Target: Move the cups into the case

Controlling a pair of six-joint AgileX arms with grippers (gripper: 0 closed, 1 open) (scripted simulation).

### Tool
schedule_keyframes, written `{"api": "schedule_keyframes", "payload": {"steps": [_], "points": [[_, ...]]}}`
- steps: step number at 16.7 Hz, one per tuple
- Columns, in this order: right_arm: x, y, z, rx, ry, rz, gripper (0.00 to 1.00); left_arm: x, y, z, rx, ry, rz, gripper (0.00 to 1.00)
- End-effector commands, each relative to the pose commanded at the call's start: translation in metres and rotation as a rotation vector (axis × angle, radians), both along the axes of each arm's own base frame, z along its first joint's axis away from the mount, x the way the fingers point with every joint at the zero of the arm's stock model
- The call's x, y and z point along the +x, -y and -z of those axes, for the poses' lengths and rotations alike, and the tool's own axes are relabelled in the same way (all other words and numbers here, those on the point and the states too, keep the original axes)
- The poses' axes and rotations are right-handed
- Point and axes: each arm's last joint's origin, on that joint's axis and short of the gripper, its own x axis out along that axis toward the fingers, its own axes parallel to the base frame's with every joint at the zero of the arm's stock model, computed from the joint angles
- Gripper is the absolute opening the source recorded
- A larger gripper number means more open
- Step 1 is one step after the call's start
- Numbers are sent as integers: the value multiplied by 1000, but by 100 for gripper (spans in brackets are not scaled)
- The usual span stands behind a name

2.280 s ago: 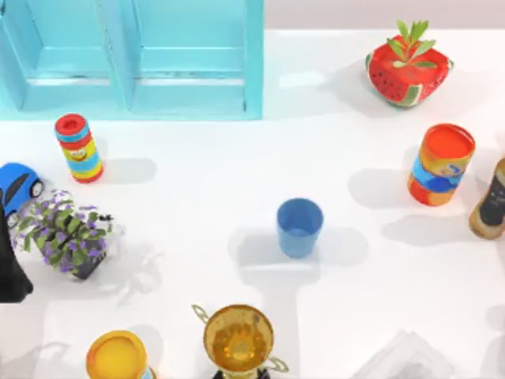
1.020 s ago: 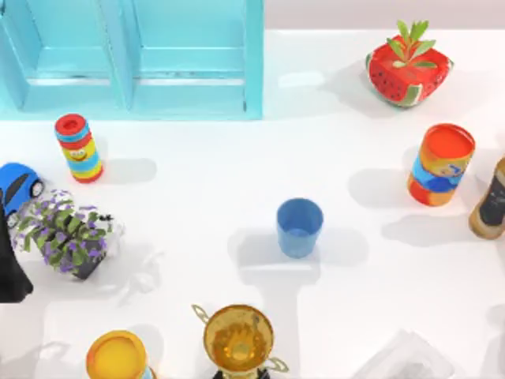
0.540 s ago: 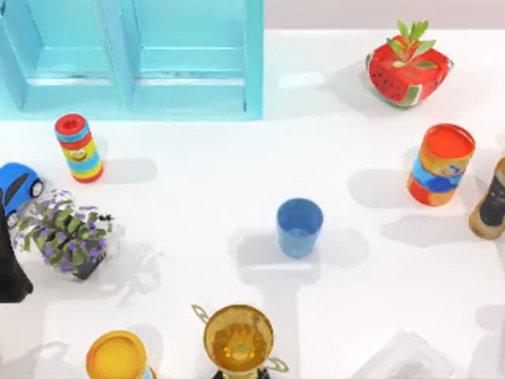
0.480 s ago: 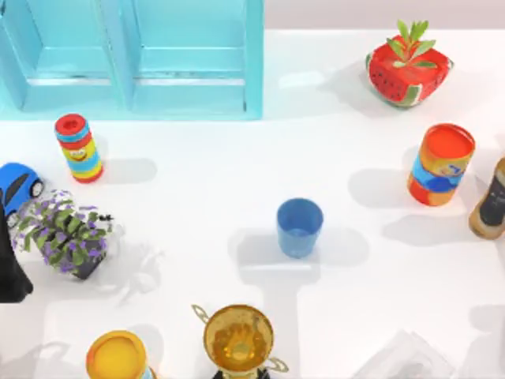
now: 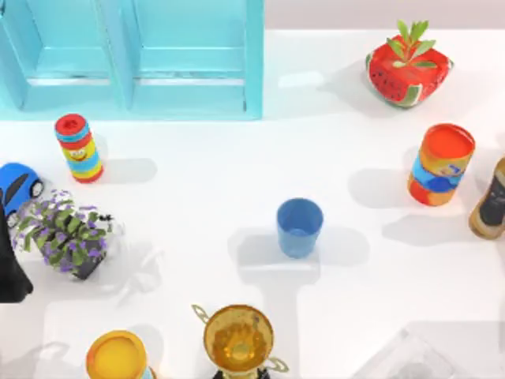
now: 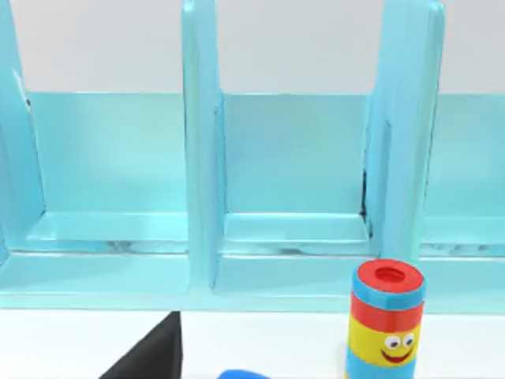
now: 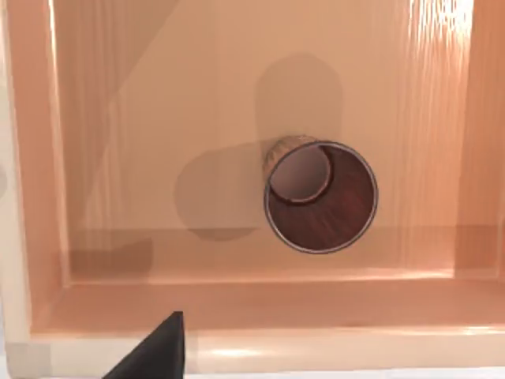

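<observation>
Two cups: one blue cup and one maroon cup, both bound for the case.
Blue cup: upright, mouth up, on the open counter, well apart from both sets of jaws; not yet in the case, so probably the next pick.
Maroon cup: straight ahead of the right jaws, mouth turned toward them, inside a walled recess. Judged to be the case, hence likely delivered.
Right jaws: clear of the maroon cup, not touching it; open or closed cannot be told.
Left jaws: facing the light-blue shelf's bays, with the striped toy cylinder between jaws and shelf; open or closed cannot be told.
Left arm: at the counter's left edge, seemingly parked.
Case: undivided and open at the top, so a cup can go in from above.
Clutter: trophy near the blue cup, orange-and-blue can farther off; both worth avoiding on an approach by either jaws.
Risk: a light, empty tumbler could tip if nudged off-centre.
</observation>
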Motion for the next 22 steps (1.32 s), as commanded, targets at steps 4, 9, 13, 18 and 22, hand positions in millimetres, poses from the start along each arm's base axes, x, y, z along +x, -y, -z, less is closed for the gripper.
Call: {"api": "schedule_keyframes", "payload": {"steps": [4,9,13,18,22], "points": [[-1,-1,-3,-1,0,0,100,0,0,0,0,0,0,100],[15,-8,-4,9,4,0,100,0,0,0,0,0,0,100],[61,-41,-8,38,15,7,100,0,0,0,0,0,0,100],[133,-133,-2,99,9,7,100,0,0,0,0,0,0,100],[164,-239,20,134,-45,6,100,0,0,0,0,0,0,100]]}}
